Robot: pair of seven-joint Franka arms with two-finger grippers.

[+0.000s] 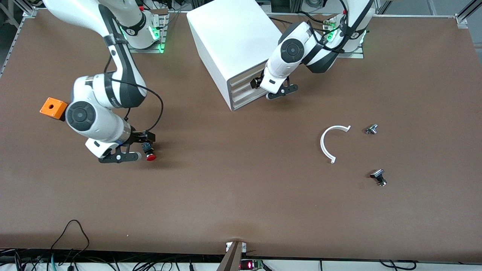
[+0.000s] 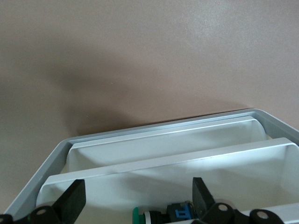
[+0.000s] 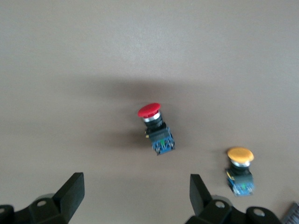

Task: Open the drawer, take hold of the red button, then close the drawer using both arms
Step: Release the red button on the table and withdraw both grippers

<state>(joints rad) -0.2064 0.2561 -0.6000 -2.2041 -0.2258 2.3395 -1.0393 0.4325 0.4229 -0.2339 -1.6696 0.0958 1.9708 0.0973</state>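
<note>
Red-capped button [image 3: 155,128] below right gripper [image 3: 135,193], jaws apart

No text, label, brand, number or sign can be read anywhere.

A robotics lab — aluminium-framed brown table [image 1: 241,203], loose cables [image 1: 71,241].

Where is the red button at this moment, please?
The red button lies on the table toward the right arm's end, just under the open right end effector, with a yellow-capped button beside it.
</note>
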